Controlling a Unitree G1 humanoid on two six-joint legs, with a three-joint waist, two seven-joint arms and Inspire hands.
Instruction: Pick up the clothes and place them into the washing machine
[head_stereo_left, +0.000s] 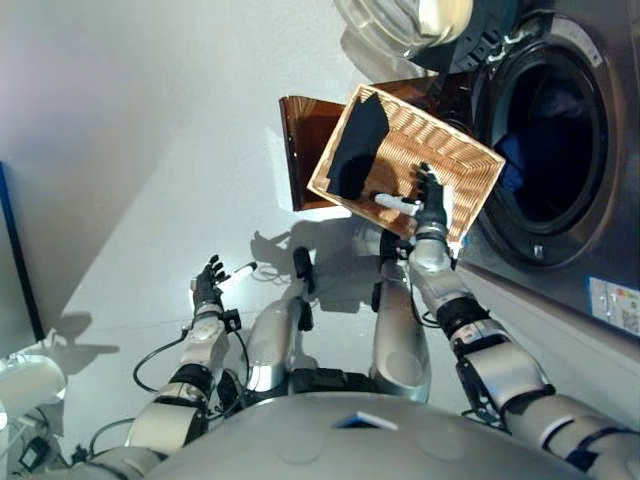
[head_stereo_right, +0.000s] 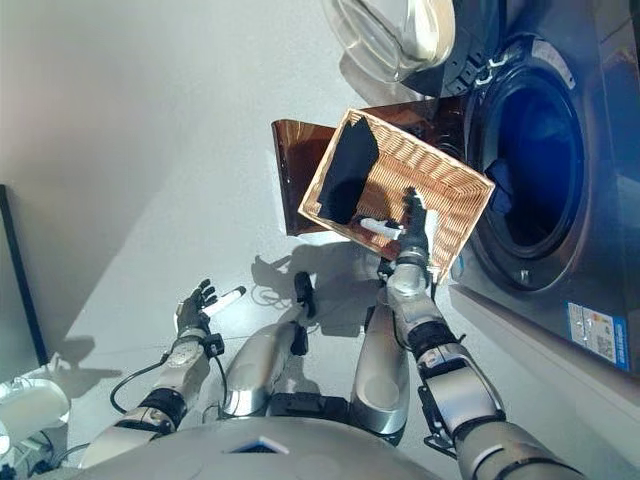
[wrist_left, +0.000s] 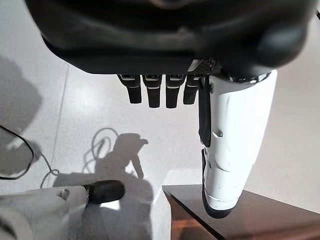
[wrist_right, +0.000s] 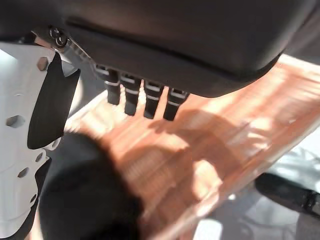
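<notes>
Right hand (head_stereo_left: 430, 200) hovers over the rectangular woven wicker basket (head_stereo_left: 470, 160), fingers straight and spread, holding nothing, apparently lining up for a grab. Inside the basket lies a black garment (head_stereo_left: 355, 150), bunched at the end farthest from the grey front-loading washing machine (head_stereo_left: 590, 230). Beside the basket the machine's round door stands open, something blue inside its drum (head_stereo_left: 555, 130). Left hand (head_stereo_left: 208, 285) hangs open and empty, well away from the basket.
</notes>
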